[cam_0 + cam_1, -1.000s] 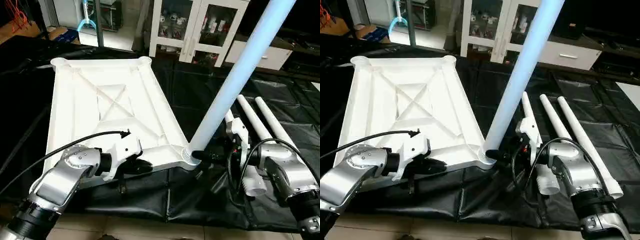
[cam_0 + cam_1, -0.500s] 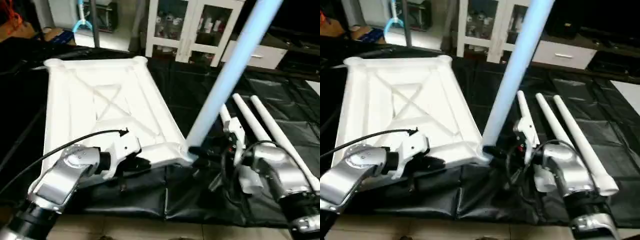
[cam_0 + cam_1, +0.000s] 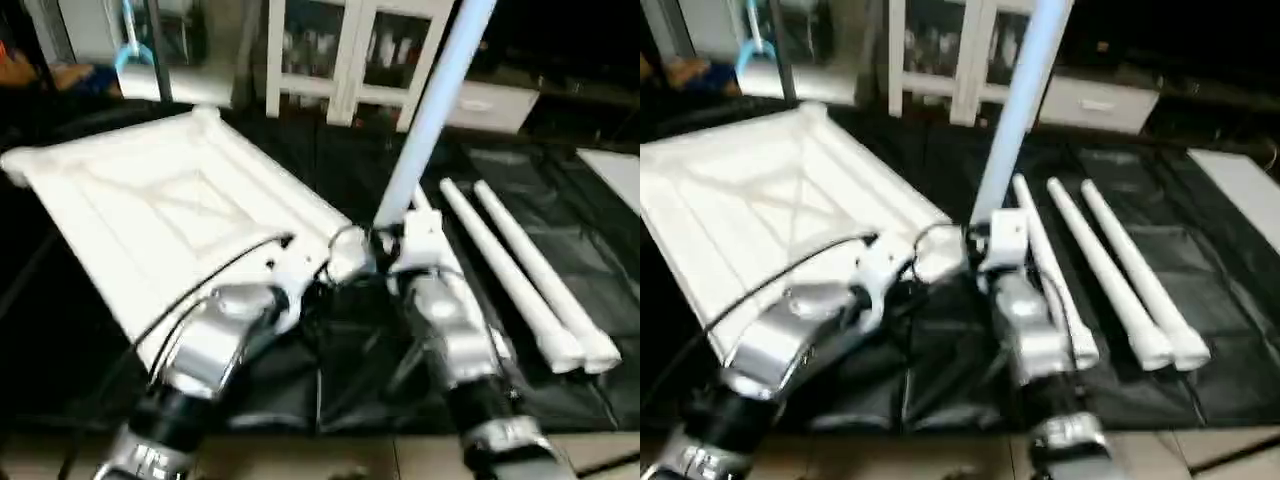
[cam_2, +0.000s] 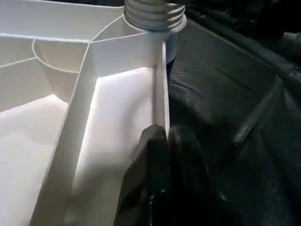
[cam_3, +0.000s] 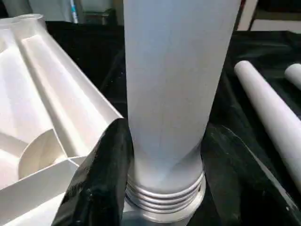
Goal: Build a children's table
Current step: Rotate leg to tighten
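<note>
So I've got the tabletop (image 3: pixel 150 200) lying underside-up on the black cover (image 3: pixel 500 180), ribs and the X pattern facing me, and it sits skewed across the left half of what I'm looking at. One leg (image 3: pixel 430 110) stands up out of the right-hand corner socket, leaning a bit to the right as it rises. In my right wrist view the threaded collar at its foot (image 5: pixel 162 195) sits right at the mouth of the socket, ridges showing.

My left gripper (image 4: pixel 162 141) is pinched on the thin edge wall of the tabletop just next to that corner, fingers (image 4: pixel 146 174) pressed tight with the plastic rim between them. My right gripper (image 5: pixel 162 155) is around the bottom of the upright leg, one black finger (image 5: pixel 101 174) on each side of the tube just above the threads. The left-hand one looks to be against the tube; for the other I can't really tell.

The three other legs (image 3: pixel 1110 270) lie side by side on the cover to my right, wide ends toward me, well apart from the tabletop. Behind it all is a white cabinet with glass doors (image 3: pixel 340 50).
</note>
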You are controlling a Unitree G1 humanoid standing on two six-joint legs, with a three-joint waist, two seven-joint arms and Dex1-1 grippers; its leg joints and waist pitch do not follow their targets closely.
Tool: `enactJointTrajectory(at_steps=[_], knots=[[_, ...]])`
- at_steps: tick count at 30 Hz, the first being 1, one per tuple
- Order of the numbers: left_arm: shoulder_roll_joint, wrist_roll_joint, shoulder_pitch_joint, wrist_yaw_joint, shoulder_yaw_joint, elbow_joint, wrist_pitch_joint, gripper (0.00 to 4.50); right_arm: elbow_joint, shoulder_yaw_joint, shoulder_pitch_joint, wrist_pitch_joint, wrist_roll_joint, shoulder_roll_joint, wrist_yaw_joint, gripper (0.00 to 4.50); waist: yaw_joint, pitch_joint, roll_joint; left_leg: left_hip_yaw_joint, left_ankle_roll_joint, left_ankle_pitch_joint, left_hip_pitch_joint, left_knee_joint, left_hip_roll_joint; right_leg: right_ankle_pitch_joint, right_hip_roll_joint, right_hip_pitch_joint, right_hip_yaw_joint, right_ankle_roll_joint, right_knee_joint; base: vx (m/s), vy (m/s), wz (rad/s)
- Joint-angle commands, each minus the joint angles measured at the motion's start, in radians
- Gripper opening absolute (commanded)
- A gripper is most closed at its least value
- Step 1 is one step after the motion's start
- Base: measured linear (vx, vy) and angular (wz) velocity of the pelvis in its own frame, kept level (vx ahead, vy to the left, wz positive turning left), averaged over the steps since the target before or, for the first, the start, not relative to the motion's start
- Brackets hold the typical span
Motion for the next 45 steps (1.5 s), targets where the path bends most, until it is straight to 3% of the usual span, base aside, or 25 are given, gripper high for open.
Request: enactJointTrajectory(at_steps=[1,6,8,11,14,17,18,20,22,30,40,41,42,45], knots=[[-0.003,-0.037,-0.025,-0.044,-0.021,-0.078,-0.015,0.00,0.063,-0.016,0.008,0.005,0.002,-0.005,0.028,1.93,0.001,-0.057,0.018,-0.011,-0.049,-0.423,0.018,-0.079,0.014,-0.409,-0.038,0.023,0.026,-0.087,-0.093,0.000,0.000,0.00],[0.067,-0.031,-0.003,-0.090,-0.026,-0.092,-0.058,0.00,-0.050,0.026,0.048,-0.016,0.045,-0.033,0.234,1.93,0.005,-0.058,0.020,-0.008,-0.032,-0.383,0.014,-0.081,0.016,-0.318,-0.036,0.033,0.030,-0.114,-0.083,0.000,0.000,0.00],[0.084,-0.029,0.004,-0.108,-0.033,-0.094,-0.081,0.00,-0.081,0.036,0.062,-0.022,0.050,-0.044,0.262,2.47,0.012,-0.059,0.021,-0.004,-0.021,-0.349,0.015,-0.080,0.018,-0.271,-0.037,0.033,0.033,-0.124,-0.079,0.000,0.000,0.00],[0.166,-0.047,0.043,-0.214,-0.037,-0.099,-0.176,0.00,-0.167,0.049,0.087,-0.001,0.048,-0.130,0.309,2.63,0.017,-0.060,0.022,-0.001,-0.011,-0.285,0.014,-0.079,0.016,-0.203,-0.035,0.040,0.034,-0.144,-0.070,0.000,0.000,0.00],[0.257,-0.072,0.081,-0.338,-0.036,-0.106,-0.274,0.00,-0.245,0.041,0.099,0.071,0.111,-0.223,0.460,2.93,0.024,-0.058,0.024,-0.001,-0.003,-0.290,0.018,-0.080,0.019,-0.212,-0.035,0.040,0.034,-0.149,-0.068,0.000,0.000,0.00],[0.317,-0.099,0.105,-0.419,-0.033,-0.112,-0.305,0.00,-0.289,0.055,0.113,0.147,0.182,-0.339,0.703,3.09,0.039,-0.054,0.027,-0.001,0.000,-0.322,0.027,-0.083,0.025,-0.235,-0.035,0.038,0.035,-0.158,-0.071,0.000,0.000,0.00],[0.338,-0.105,0.111,-0.438,-0.033,-0.112,-0.315,0.00,-0.296,0.063,0.118,0.157,0.192,-0.393,0.806,3.09,0.044,-0.050,0.033,0.003,0.001,-0.327,0.030,-0.082,0.025,-0.235,-0.035,0.031,0.038,-0.168,-0.071,0.000,0.000,0.00],[0.344,-0.106,0.113,-0.441,-0.033,-0.111,-0.318,0.00,-0.295,0.066,0.120,0.154,0.191,-0.412,0.841,3.09,0.049,-0.051,0.027,0.003,-0.007,-0.336,0.026,-0.084,0.025,-0.268,-0.037,0.035,0.039,-0.169,-0.073,0.000,0.000,0.00],[0.362,-0.128,0.121,-0.473,-0.033,-0.124,-0.329,0.00,-0.263,0.084,0.117,0.140,0.182,-0.492,0.958,3.09,0.053,-0.050,0.023,0.003,-0.011,-0.347,0.026,-0.083,0.025,-0.310,-0.039,0.035,0.039,-0.163,-0.076,0.000,0.000,0.00],[0.360,-0.145,0.126,-0.493,-0.039,-0.136,-0.348,0.00,-0.163,0.103,0.094,0.130,0.186,-0.529,1.071,3.09,0.055,-0.052,0.019,0.001,-0.012,-0.336,0.021,-0.081,0.025,-0.340,-0.042,0.035,0.038,-0.166,-0.078,0.000,0.000,0.00],[0.365,-0.153,0.130,-0.506,-0.037,-0.145,-0.349,0.00,-0.107,0.082,0.062,0.127,0.211,-0.500,1.122,2.13,0.053,-0.054,0.018,0.002,-0.006,-0.315,0.021,-0.079,0.025,-0.319,-0.041,0.037,0.037,-0.178,-0.075,0.000,0.000,0.00],[0.367,-0.153,0.132,-0.508,-0.036,-0.146,-0.350,0.00,-0.107,0.079,0.062,0.126,0.212,-0.497,1.124,2.10,0.053,-0.052,0.007,0.002,-0.004,-0.314,0.019,-0.080,0.025,-0.326,-0.042,0.038,0.036,-0.176,-0.077,0.000,0.000,0.00],[0.368,-0.154,0.133,-0.509,-0.036,-0.146,-0.350,0.00,-0.103,0.077,0.061,0.124,0.214,-0.494,1.126,2.07,0.056,-0.052,0.013,0.001,-0.005,-0.313,0.020,-0.080,0.025,-0.335,-0.043,0.037,0.037,-0.173,-0.075,0.000,0.000,0.00],[0.370,-0.153,0.132,-0.510,-0.040,-0.148,-0.342,0.00,-0.093,0.063,0.063,0.109,0.210,-0.486,1.102,2.03,0.055,-0.052,0.013,0.002,-0.007,-0.316,0.021,-0.080,0.025,-0.338,-0.043,0.035,0.036,-0.171,-0.076,0.000,0.000,0.00]])
